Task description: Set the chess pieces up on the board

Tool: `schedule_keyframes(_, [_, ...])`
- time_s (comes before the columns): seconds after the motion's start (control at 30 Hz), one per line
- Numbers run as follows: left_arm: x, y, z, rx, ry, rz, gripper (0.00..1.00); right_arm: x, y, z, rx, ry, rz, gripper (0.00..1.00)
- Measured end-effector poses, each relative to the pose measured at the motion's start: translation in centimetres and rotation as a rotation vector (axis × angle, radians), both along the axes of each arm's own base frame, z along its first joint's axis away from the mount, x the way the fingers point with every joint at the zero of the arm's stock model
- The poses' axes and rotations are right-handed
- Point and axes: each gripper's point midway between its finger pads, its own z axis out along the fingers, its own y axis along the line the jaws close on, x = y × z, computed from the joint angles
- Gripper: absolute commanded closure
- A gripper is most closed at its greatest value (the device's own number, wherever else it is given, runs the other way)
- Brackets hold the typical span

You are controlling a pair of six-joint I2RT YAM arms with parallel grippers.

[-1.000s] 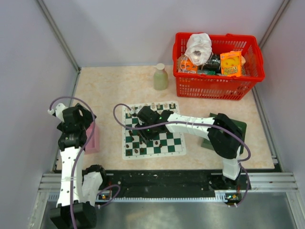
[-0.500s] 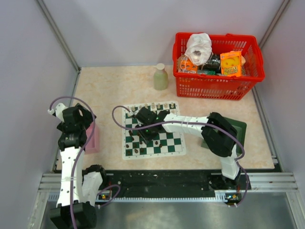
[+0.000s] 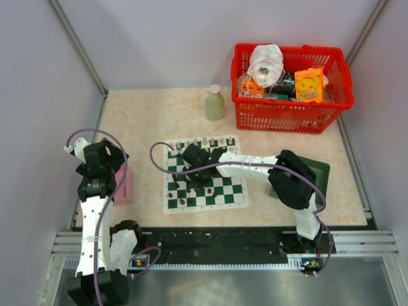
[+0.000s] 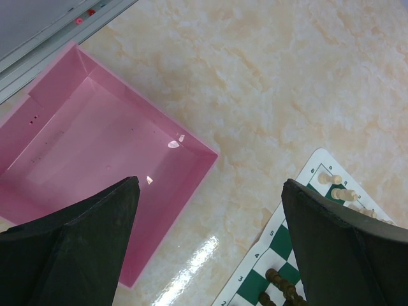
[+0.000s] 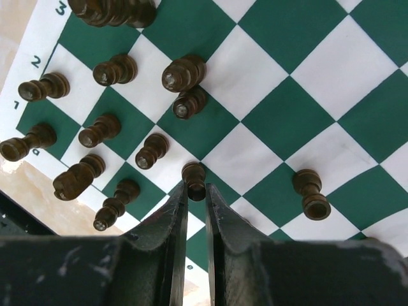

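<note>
Nearly closed, the right gripper point(image 5: 194, 190) pinches a dark pawn point(image 5: 193, 173) on the board point(image 5: 287, 108); the left gripper point(image 4: 210, 183) gapes.

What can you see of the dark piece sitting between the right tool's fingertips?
The dark piece is a small brown figure, glossy and wood-like, with a rounded head over a wider base. It seems to stand upright on the board, a few squares in from its numbered border and close to other dark pieces. The right tool has its fingers close on either side of it; whether they pinch it is unclear.
</note>
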Motion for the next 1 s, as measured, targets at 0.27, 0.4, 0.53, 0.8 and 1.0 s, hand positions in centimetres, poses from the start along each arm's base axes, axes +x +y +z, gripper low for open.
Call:
schedule_keyframes(0.27, [0.0, 0.1, 0.0, 0.005, 0.002, 0.001, 0.01, 1.5, -0.6, 0.2, -0.036, -0.073, -0.041, 0.87])
schedule_keyframes(0.4, [0.0, 0.1, 0.0, 0.005, 0.002, 0.002, 0.01, 2.3, -0.6, 0.6, -0.04, -0.108, -0.059, 0.86])
schedule_keyframes(0.53, [-0.1, 0.1, 0.0, 0.009, 0.004, 0.002, 0.01, 2.6, -0.6, 0.8, -0.041, -0.124, -0.067, 0.84])
schedule_keyframes(0.8, [-0.1, 0.1, 0.0, 0.008, 0.004, 0.002, 0.01, 2.6, -0.4, 0.5, -0.047, -0.117, -0.063, 0.8])
schedule_keyframes(1.0, [0.0, 0.1, -0.2, 0.008, 0.01, 0.001, 0.01, 2.5, -0.6, -0.6, -0.072, -0.103, -0.053, 0.76])
